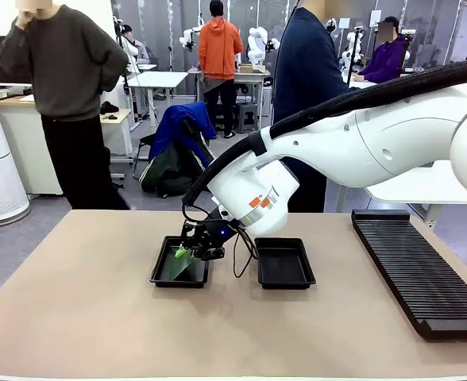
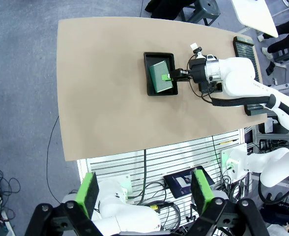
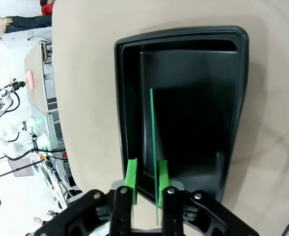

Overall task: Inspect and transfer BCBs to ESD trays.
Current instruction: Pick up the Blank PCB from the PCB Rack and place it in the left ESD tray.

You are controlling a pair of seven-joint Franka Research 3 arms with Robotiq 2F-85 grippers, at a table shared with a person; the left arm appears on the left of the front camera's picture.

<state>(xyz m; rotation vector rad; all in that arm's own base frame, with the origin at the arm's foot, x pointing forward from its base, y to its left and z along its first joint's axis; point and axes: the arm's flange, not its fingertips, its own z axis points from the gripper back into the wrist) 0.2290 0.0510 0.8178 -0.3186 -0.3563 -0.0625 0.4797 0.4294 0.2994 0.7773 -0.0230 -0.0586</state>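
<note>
One BCB, a thin pale-green board, leans tilted inside the left ESD tray, its lower edge on the tray floor. My right gripper reaches down over that tray. In the right wrist view the board shows edge-on between the green pads, close to one pad with a gap to the other, so the jaws of this gripper stand slightly apart above the tray. The second ESD tray lies empty just to the right. My left gripper hangs open high above the table, holding nothing.
A long black ribbed rack lies along the table's right side. A person in a dark top stands at the far edge behind my right arm. Another person stands off to the left.
</note>
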